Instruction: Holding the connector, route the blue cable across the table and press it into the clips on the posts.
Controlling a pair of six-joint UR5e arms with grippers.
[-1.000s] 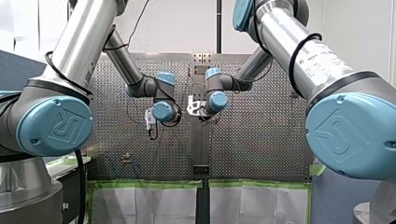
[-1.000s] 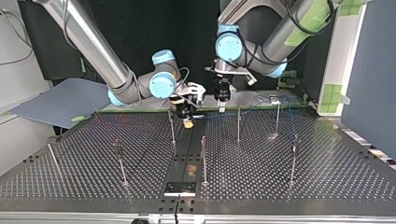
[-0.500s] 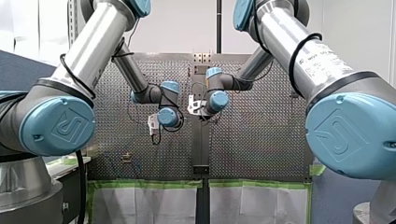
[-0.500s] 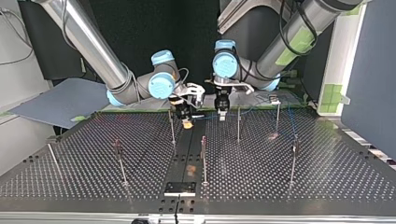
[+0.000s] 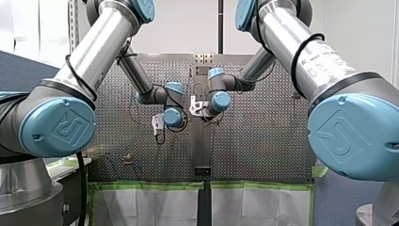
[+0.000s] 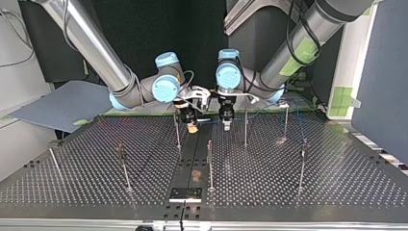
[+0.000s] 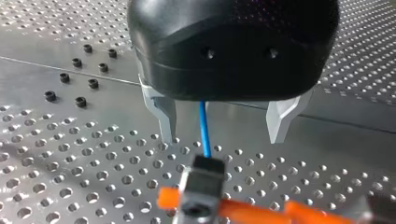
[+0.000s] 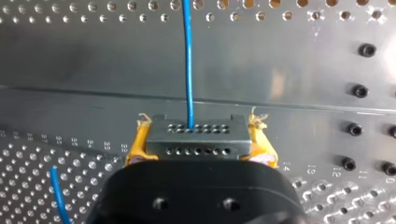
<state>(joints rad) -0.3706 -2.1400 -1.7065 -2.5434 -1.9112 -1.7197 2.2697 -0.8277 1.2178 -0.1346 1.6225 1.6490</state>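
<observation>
Our right gripper (image 8: 200,148) has its yellow pads (image 8: 138,142) clamped on the connector (image 8: 196,135), low over the table's (image 6: 298,187) solid centre strip (image 6: 195,154), near the edge on the arms' side. The cable (image 8: 188,60) leaves the connector's pin face and runs straight ahead. Our left gripper (image 7: 223,134) hangs just beside it, facing the connector: fingers (image 7: 164,112) spread, the cable passing between them and touching neither. We see the cable trail along that same edge toward the top view's right corner, past two posts (image 6: 245,128). Whether it sits in any clip there, we can't tell.
</observation>
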